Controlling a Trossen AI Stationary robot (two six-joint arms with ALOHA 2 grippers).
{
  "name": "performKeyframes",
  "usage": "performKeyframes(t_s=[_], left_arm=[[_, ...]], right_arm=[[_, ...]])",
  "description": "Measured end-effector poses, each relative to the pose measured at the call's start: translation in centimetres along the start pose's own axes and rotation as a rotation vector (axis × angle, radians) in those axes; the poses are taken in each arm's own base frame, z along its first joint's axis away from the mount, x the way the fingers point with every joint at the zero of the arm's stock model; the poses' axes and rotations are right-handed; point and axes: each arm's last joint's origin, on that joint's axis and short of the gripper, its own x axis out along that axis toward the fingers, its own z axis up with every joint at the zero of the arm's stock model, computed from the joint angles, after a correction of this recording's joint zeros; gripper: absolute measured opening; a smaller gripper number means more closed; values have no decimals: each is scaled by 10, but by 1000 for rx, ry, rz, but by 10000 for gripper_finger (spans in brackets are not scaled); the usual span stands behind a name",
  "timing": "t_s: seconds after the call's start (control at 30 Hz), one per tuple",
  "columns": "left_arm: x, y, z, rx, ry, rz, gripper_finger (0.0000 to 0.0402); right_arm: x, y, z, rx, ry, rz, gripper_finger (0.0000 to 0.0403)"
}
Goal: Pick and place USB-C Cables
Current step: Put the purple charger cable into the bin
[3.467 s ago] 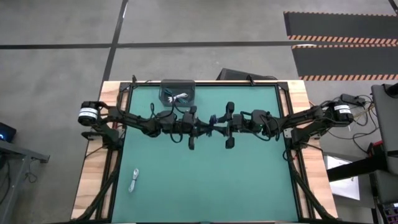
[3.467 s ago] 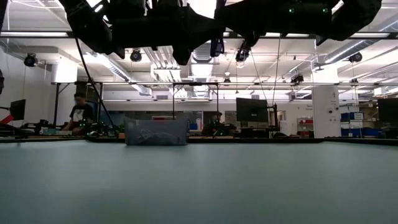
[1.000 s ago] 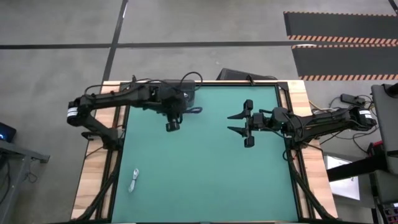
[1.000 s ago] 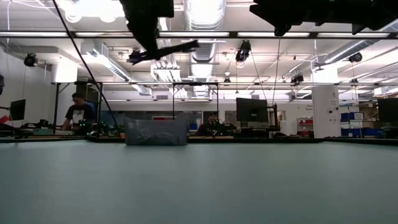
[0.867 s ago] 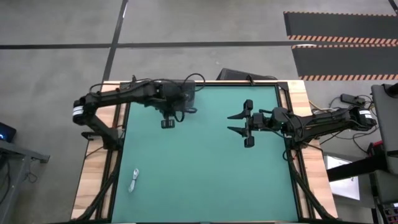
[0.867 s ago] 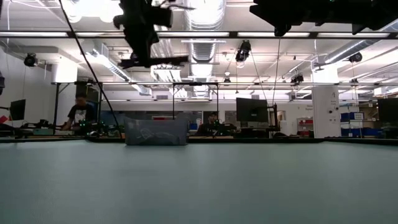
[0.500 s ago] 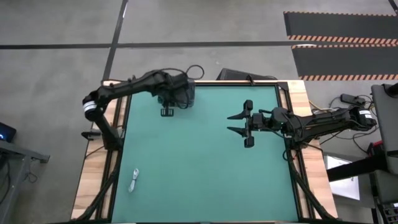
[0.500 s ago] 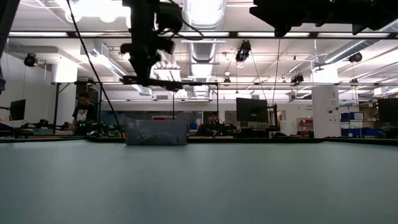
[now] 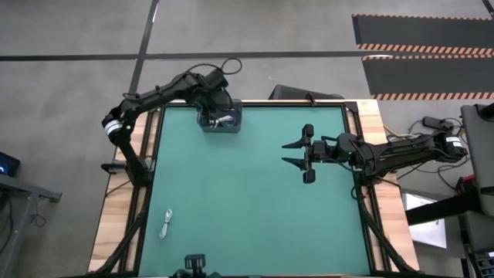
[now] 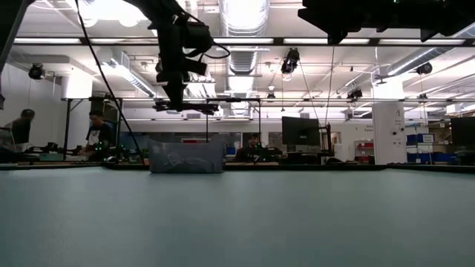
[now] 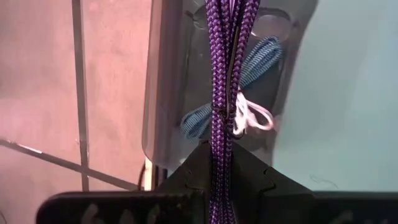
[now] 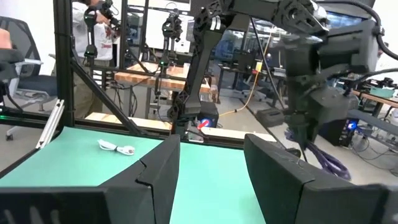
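My left gripper (image 9: pixel 210 113) hangs over the grey bin (image 9: pixel 221 119) at the table's far edge, shut on a purple braided USB-C cable bundle (image 11: pixel 222 74). In the left wrist view, a blue cable (image 11: pixel 260 55) and a white cable (image 11: pixel 251 116) lie inside the bin (image 11: pixel 163 93). Another white cable (image 9: pixel 165 224) lies on the green mat near the front left; the right wrist view shows it too (image 12: pixel 115 147). My right gripper (image 9: pixel 304 155) waits open in mid-air right of centre, with nothing between its fingers. My left gripper pinches the purple bundle (image 11: pixel 220 163) between its two fingers, several strands side by side. The fingers come from above, slanting down. In the low view the bundle (image 10: pixel 194 107) sticks out about level below the fingers, clear of the bin (image 10: pixel 185 157).
The green mat (image 9: pixel 255 208) is bare through the middle and near right. A small black object (image 9: pixel 194 263) sits at the table's near edge. Frame bars run along the table's sides. People sit in the room beyond (image 10: pixel 95 133).
My left gripper has swung toward the table's far edge and come over the bin, turning and sinking a little. It has stayed shut on the purple bundle, which has travelled with it, clear of the table.
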Motion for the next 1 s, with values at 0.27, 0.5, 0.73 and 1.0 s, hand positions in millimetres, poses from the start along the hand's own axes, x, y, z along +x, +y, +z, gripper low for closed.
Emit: performKeyframes(t_s=[0.27,0.5,0.73,1.0], left_arm=[[30,11,10,60,-24,8,20],[54,14,16,88,-10,-7,20],[66,18,16,78,-4,-5,20],[75,22,8,59,18,-11,20]], right_arm=[[0,0,0,3,1,0,171],[0,0,-1,4,9,1,171],[0,0,-1,4,15,2,171],[0,0,-3,5,30,-3,171]])
